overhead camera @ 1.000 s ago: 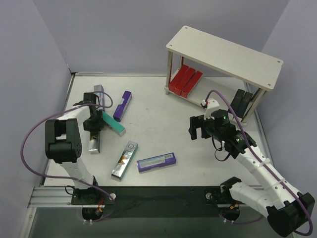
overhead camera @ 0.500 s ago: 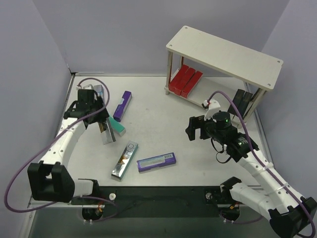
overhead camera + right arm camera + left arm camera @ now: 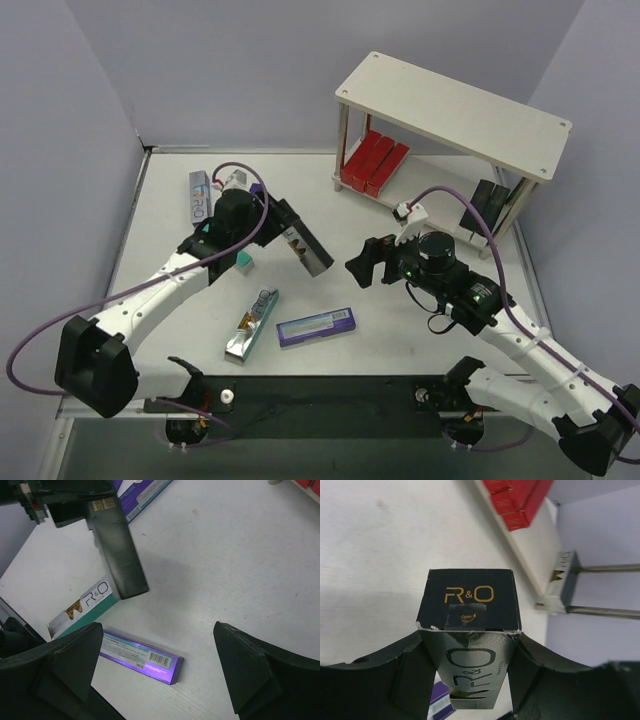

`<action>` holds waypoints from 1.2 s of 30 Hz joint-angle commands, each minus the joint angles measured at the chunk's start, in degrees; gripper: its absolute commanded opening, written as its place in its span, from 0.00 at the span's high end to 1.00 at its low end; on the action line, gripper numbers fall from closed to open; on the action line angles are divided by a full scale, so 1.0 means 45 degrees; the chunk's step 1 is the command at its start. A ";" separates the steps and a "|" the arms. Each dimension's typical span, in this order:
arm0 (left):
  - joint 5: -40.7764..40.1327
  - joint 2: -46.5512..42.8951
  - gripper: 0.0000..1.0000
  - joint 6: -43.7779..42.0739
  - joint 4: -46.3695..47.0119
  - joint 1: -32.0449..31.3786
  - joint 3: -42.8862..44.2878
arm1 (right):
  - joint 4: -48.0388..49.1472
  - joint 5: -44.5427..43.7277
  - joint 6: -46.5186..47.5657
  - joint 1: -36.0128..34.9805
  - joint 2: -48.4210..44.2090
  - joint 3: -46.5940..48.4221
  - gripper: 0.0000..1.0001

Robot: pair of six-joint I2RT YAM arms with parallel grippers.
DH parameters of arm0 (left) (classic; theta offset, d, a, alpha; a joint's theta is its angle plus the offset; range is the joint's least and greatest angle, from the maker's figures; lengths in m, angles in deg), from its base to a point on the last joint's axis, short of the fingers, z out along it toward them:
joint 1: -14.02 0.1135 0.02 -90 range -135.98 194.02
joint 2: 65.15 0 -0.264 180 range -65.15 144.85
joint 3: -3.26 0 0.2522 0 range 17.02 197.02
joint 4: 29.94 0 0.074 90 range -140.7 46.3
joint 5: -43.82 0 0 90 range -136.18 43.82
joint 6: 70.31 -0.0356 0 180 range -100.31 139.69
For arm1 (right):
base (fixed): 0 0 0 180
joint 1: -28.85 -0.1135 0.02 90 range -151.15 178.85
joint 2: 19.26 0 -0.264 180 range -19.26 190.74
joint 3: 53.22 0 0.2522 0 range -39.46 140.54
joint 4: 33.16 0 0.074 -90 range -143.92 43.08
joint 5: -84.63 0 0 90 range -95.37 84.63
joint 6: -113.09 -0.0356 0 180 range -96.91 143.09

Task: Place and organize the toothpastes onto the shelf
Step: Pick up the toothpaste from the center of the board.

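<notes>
My left gripper (image 3: 278,224) is shut on a black "R&O" toothpaste carton (image 3: 304,246), which hangs tilted over the table's middle. In the left wrist view the carton (image 3: 469,605) sits between both fingers (image 3: 380,685), its end flap toward the shelf. My right gripper (image 3: 366,262) stands open and holds nothing. In the right wrist view it (image 3: 157,630) hovers above a purple carton (image 3: 137,655), the black carton (image 3: 117,555) just beyond. The shelf (image 3: 455,112) stands at the back right, with red cartons (image 3: 375,163) and black cartons (image 3: 492,205) on its lower board.
Loose cartons lie on the table: a silver one (image 3: 200,196) at far left, a teal one (image 3: 236,261) under my left arm, a purple one (image 3: 256,192) behind it, a silver-faced one (image 3: 252,322) and a purple one (image 3: 316,326) near the front edge.
My left arm has swung from the table's left side toward the middle, carrying the black carton. My right gripper has shifted left and forward, still open.
</notes>
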 commanded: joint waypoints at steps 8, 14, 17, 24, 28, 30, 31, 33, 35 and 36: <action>0.0928 0.1933 0.39 0.3115 0.5684 -0.2090 0.0679 | 0.1530 -0.1623 -0.0421 -0.1068 0.0681 -0.0602 0.01; 0.1533 0.2363 0.43 0.3155 0.5959 -0.2364 0.0952 | 0.1180 -0.2601 0.1198 -0.0913 0.0507 -0.0837 0.02; 0.1845 0.2403 0.45 0.3038 0.6017 -0.2365 0.1011 | 0.0617 -0.2212 0.2020 -0.0426 0.0369 -0.0837 0.02; 0.2568 0.2500 0.49 0.3175 0.6447 -0.2384 0.1089 | 0.0671 0.1108 0.2255 0.1431 0.0486 -0.0954 0.04; 0.3056 0.2714 0.49 0.3213 0.6428 -0.2404 0.1265 | 0.0886 0.1949 0.2275 0.1470 0.0798 -0.0935 0.10; 0.3232 0.2774 0.49 0.3272 0.6525 -0.2423 0.1323 | 0.1315 0.2125 0.2256 0.1470 0.0993 -0.1032 0.13; 0.3329 0.2774 0.49 0.3272 0.6525 -0.2443 0.1324 | 0.1393 0.2184 0.2275 0.1490 0.1013 -0.1091 0.15; 0.3447 0.2793 0.49 0.3214 0.6448 -0.2482 0.1401 | 0.1627 0.2320 0.2256 0.1490 0.1072 -0.1149 0.19; 0.3564 0.2813 0.49 0.3097 0.6331 -0.2482 0.1519 | 0.1745 0.2457 0.2256 0.1490 0.1130 -0.1189 0.25; 0.3603 0.2813 0.49 0.3038 0.6291 -0.2482 0.1538 | 0.1765 0.2496 0.2236 0.1490 0.1150 -0.1189 0.30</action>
